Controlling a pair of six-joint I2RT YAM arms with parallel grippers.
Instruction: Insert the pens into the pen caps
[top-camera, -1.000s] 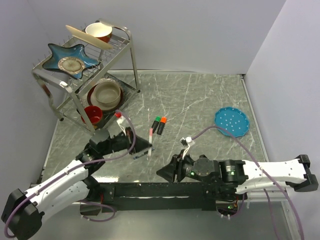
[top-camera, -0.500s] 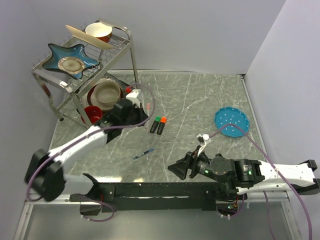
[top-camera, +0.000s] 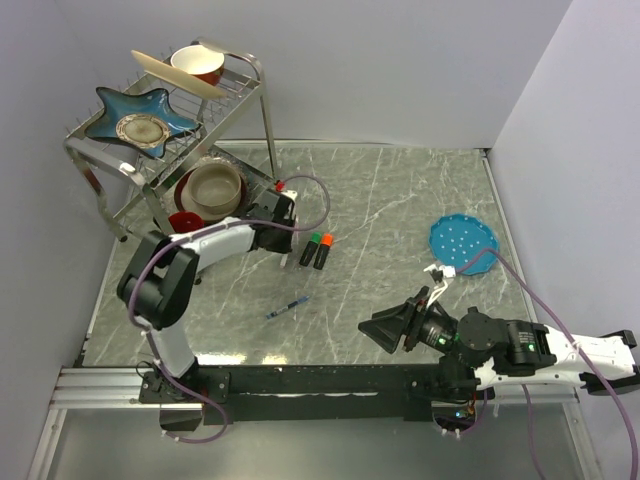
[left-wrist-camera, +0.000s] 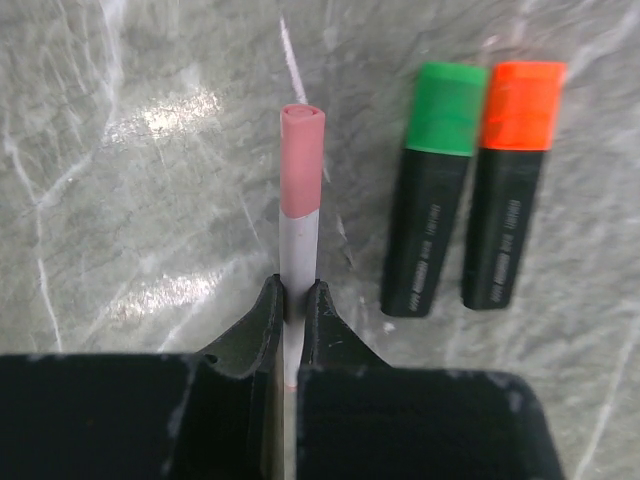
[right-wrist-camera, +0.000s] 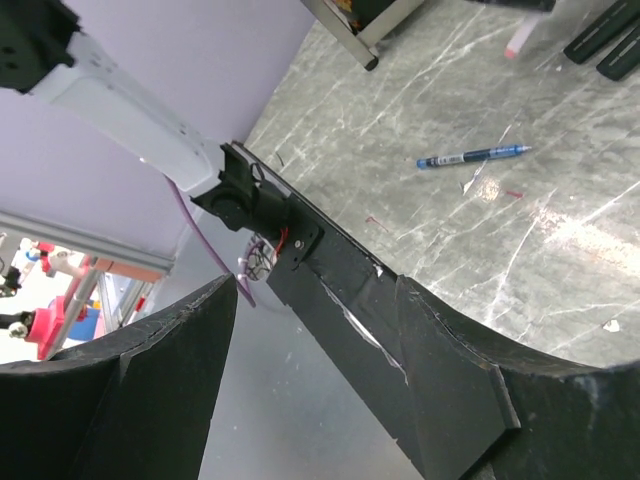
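My left gripper is shut on the thin white-pink stick pen, whose far end wears the pale pink cap. It holds the pen low over the table, just left of the two black highlighters. One highlighter wears the green cap, the other the orange cap. The top view shows this gripper beside the highlighters. The dark-blue ballpoint lies alone, nearer the front; it also shows in the right wrist view. My right gripper is open and empty near the front edge.
A wire dish rack with bowls and plates stands at the back left, close behind my left arm. A blue plate with white dots lies at the right. The black base rail runs along the table's front edge under my right gripper.
My left gripper carried the white-pink pen back and down and now holds it beside the highlighters. My right arm drew back to the right.
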